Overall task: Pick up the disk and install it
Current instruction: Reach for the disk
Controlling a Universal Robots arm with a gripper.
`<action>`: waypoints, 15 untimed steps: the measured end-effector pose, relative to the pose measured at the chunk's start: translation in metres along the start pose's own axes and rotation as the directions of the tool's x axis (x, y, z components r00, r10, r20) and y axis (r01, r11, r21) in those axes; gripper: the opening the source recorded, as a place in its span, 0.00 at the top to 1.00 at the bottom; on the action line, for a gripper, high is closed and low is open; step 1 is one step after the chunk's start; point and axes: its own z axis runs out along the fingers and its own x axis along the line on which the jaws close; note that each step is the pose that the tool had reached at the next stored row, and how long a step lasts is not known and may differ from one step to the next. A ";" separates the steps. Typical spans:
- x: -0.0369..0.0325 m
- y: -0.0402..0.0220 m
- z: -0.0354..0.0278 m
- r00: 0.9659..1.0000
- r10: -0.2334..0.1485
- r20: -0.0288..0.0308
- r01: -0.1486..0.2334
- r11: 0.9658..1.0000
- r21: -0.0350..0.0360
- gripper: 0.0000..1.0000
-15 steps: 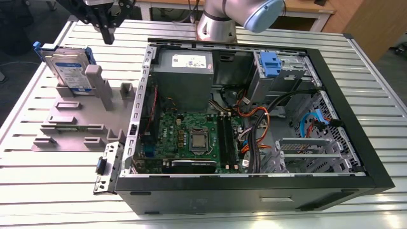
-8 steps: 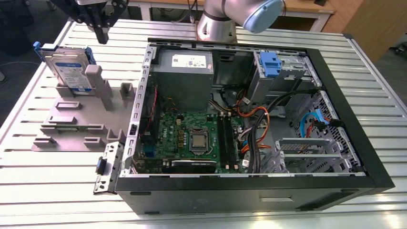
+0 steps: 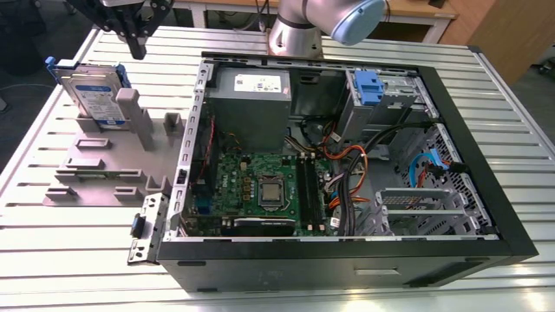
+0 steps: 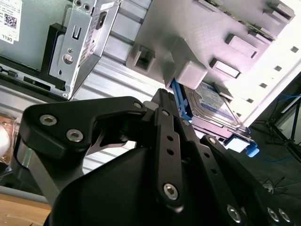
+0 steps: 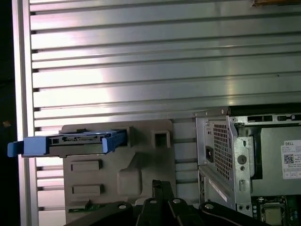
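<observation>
The disk (image 3: 91,91) stood on edge in its holder (image 3: 87,153), not yet picked or installed in the case (image 3: 347,266), at seven o'clock of the gripper (image 3: 137,51) in the exterior view, whose jaws were closed and empty.

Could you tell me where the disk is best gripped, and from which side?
Probably its top edge, pinched across the two flat faces, coming straight down. The disk stands on edge in the grey holder, whose posts cover its lower part and leave the top free.

Disk (image 5: 75,140) in grey holder (image 5: 146,162), nr PC case (image 5: 225,155).
</observation>
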 end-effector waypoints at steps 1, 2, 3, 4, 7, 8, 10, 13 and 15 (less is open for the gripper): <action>0.0001 0.0007 0.0000 1.000 0.000 0.000 0.000 1.000 0.000 0.89; 0.0002 0.0016 0.0000 1.000 0.000 0.000 0.000 1.000 0.000 0.89; 0.0004 0.0028 0.0002 1.000 0.000 0.000 0.000 1.000 0.000 0.89; 0.0007 0.0042 0.0004 1.000 -0.001 0.000 0.001 1.000 0.000 0.89; 0.0030 0.0089 0.0010 1.000 -0.002 0.000 0.002 1.000 0.000 0.89; 0.0044 0.0098 0.0013 1.000 -0.003 0.000 0.003 1.000 0.000 0.89; 0.0072 0.0117 0.0017 1.000 -0.005 0.000 0.005 1.000 0.000 0.89; 0.0120 0.0144 0.0026 1.000 -0.010 0.000 0.010 1.000 0.000 0.89; 0.0162 0.0159 0.0031 1.000 -0.011 -0.001 0.011 1.000 0.000 0.89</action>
